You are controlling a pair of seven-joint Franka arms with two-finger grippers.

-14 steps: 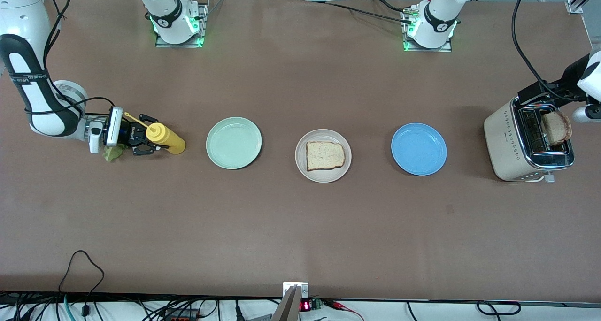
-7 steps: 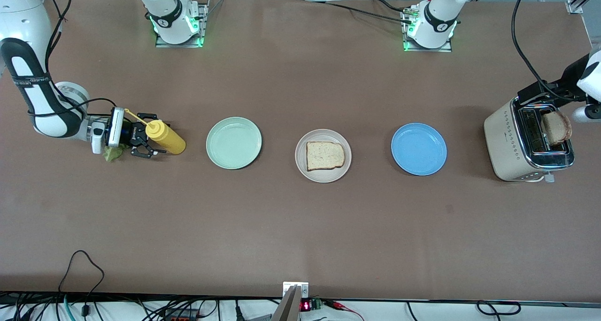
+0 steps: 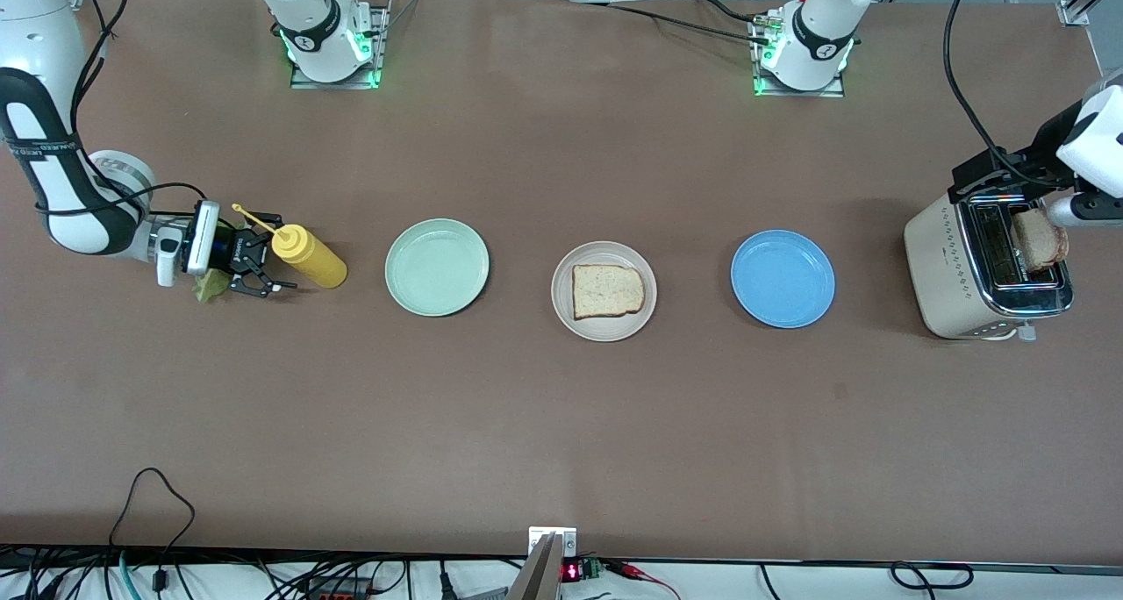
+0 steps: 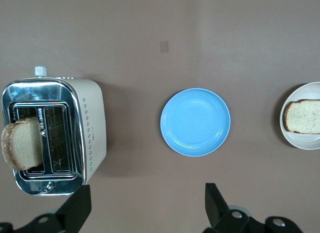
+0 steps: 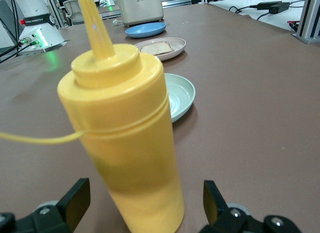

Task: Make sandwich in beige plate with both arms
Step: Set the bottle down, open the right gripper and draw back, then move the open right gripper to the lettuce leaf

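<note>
Beige plate (image 3: 604,291): sitting mid-table between mint plate (image 3: 437,267) and blue plate (image 3: 783,278), carrying one bread slice (image 3: 608,290).
Second slice (image 3: 1040,239): standing in toaster (image 3: 983,267) at the left arm's end.
Lettuce (image 3: 208,285): lying on the table under the right gripper.
Right gripper (image 3: 260,266): jaws spread wide, gripping nothing, sitting just beside the upright yellow bottle (image 3: 308,257).
Left gripper (image 4: 145,213): hanging over the toaster and blue plate, jaws spread, holding nothing.
</note>
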